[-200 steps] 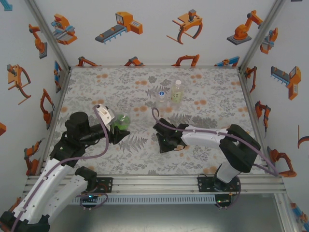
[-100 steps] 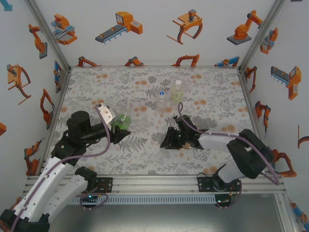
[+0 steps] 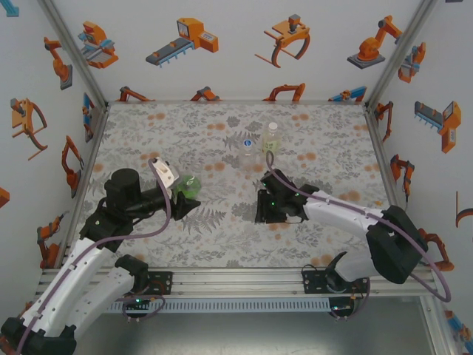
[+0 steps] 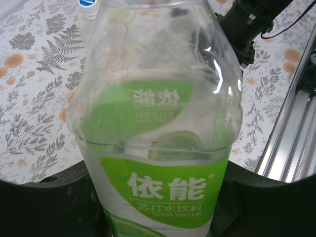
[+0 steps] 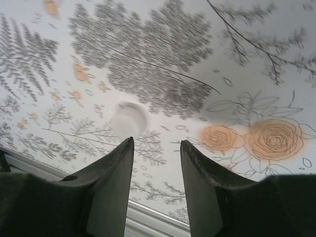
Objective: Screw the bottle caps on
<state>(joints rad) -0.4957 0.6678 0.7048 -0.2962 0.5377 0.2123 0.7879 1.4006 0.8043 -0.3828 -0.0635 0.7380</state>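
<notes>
The table (image 3: 148,133) has a cloth with grey leaves and orange flowers, and the walls have orange robot stickers. From the top camera I see my left gripper (image 3: 179,198) clamped on the green bottle (image 3: 186,185), near the left side. Two more bottles stand at the back, well apart from it: the clear bottle (image 3: 247,146) and the yellow bottle (image 3: 271,139), just beside each other.

The top camera is too far off to read the label. The left wrist camera is close enough (it says soda water), with dark fingers (image 4: 54,202) on both sides of the bottle.

The right wrist camera shows my right gripper (image 5: 156,143) low over the cloth, fingers apart, holding nothing. A small white bottle cap (image 5: 129,118) lies just past one fingertip.
</notes>
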